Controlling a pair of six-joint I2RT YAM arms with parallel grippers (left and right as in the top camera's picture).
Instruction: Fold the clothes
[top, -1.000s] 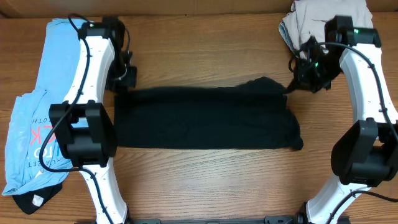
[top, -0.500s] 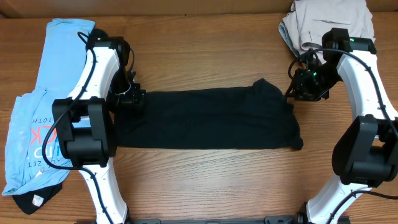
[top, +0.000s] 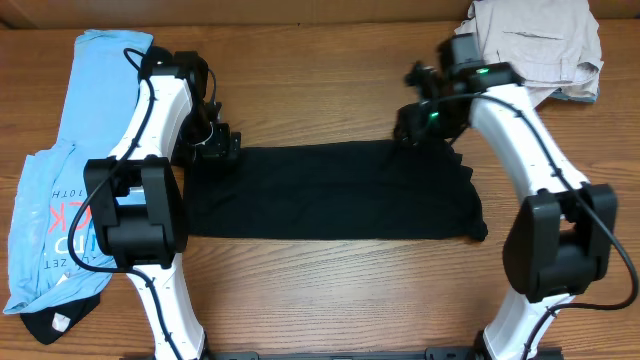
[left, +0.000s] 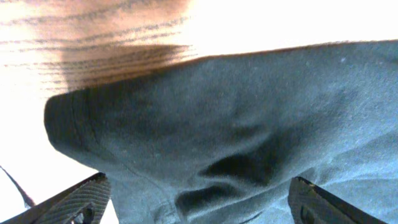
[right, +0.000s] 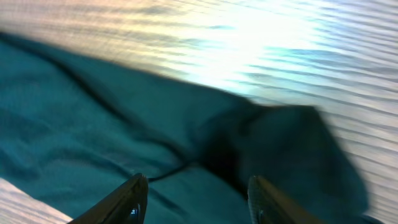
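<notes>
The large black shirt (top: 330, 195) lies folded into a flat wide band across the middle of the table. My left gripper (top: 222, 148) hovers at its far left corner. In the left wrist view the gripper (left: 199, 202) is wide open above the wrinkled cloth (left: 236, 112), holding nothing. My right gripper (top: 408, 128) is over the shirt's far edge, right of centre. In the right wrist view the gripper (right: 198, 194) is open above the dark fabric (right: 93, 143), and nothing is pinched in it.
A light blue T-shirt (top: 70, 150) with red-and-white lettering lies along the left side. A beige-grey pile (top: 535, 45) sits in the far right corner. A small black piece with a white tag (top: 45, 325) lies at the near left. Bare wood (top: 320, 90) lies beyond the shirt.
Both grippers have opened and let go of the shirt's far edge, which now lies flat. The left moved down onto the far left corner. The right arm swung left along the edge.
</notes>
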